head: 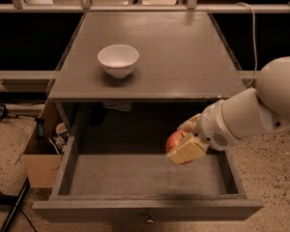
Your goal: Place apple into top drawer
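Jaws clasp apple [176, 139] over open top drawer [135, 176]; white bowl [118, 59] on grey tabletop [183, 57], speckled floor [273, 180] around.

This looks like a robot test lab or workroom. The floor [268, 185] is hard and speckled, and bare metal rails [135, 7] run behind a plain grey cabinet surface [183, 57]. A loose cable [254, 42] hangs at the right, and a cardboard box [38, 170] of odds and ends sits on the floor. The robot's hand [184, 144], clasping an apple [174, 140], hangs over the open top drawer [111, 209].
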`<action>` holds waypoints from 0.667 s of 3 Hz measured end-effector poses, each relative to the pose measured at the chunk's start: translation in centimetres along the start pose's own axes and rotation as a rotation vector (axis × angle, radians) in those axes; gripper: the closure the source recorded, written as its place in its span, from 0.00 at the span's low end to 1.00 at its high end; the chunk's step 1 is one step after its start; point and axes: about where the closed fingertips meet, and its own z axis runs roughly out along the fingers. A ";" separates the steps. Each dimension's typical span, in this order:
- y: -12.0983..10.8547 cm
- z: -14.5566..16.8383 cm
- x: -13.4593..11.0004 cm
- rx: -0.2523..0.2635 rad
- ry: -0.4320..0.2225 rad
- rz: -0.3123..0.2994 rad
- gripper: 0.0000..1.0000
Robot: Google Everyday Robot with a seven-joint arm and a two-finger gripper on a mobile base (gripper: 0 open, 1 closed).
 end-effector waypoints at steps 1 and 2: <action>-0.2 3.1 2.1 -0.022 0.028 0.045 1.00; -1.2 5.3 4.0 -0.013 0.033 0.094 1.00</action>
